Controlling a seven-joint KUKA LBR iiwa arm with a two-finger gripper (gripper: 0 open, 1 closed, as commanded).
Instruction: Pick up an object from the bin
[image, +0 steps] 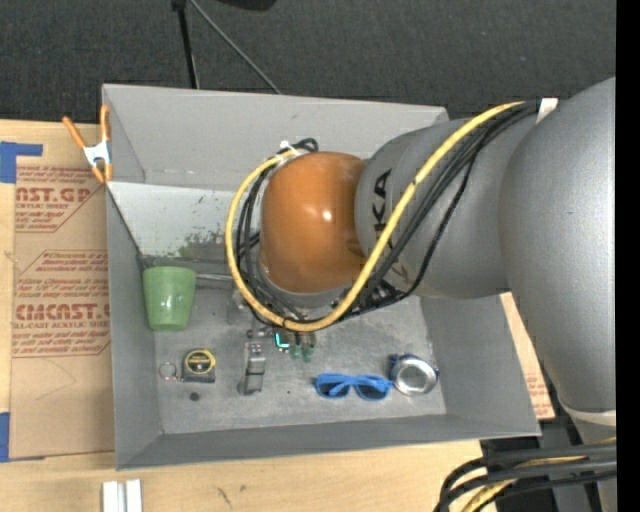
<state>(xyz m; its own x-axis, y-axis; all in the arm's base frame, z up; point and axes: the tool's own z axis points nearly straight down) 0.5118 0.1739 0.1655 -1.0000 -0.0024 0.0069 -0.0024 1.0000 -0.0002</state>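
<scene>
My gripper (288, 340) pokes out from under the orange wrist cover, low over the middle of the bin floor. Just to its left lies a small dark grey oblong thing (252, 370). A pair of blue sunglasses (353, 385) lies to its lower right. Beside the glasses sits a shiny silver round thing (413, 375).
A pale green cup (168, 296) lies on its side by the left wall. A small black and yellow tape measure (199, 365) rests near the front left. The arm and its cables cover the back and right of the bin.
</scene>
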